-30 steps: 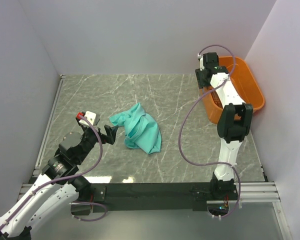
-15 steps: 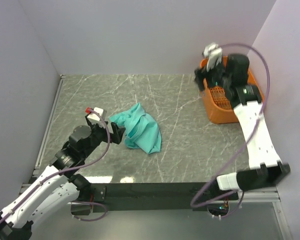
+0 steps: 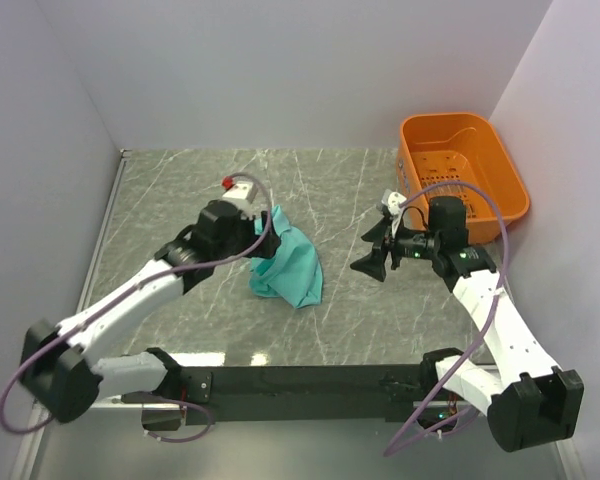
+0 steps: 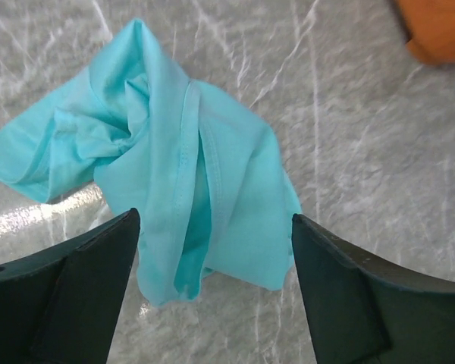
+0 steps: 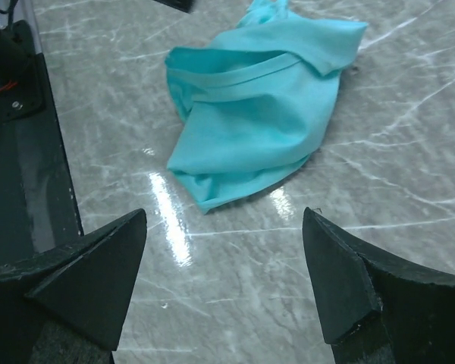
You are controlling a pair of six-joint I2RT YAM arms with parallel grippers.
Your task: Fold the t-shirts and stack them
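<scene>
Left wrist view: left gripper (image 4: 212, 220) fingers are spread wide, nothing held; the t-shirt (image 4: 174, 152) is seen directly beneath and between them, crumpled on the table (image 4: 364, 152); contact with the cloth cannot be told from this angle; right gripper (image 5: 224, 220) is likewise spread and empty, the cloth lying ahead of it, well apart across bare marble; from above, the heap's long axis runs far-to-near, slightly slanted; left arm is judged nearer, so the first pinch is probably owed to it; nothing is folded yet.
</scene>
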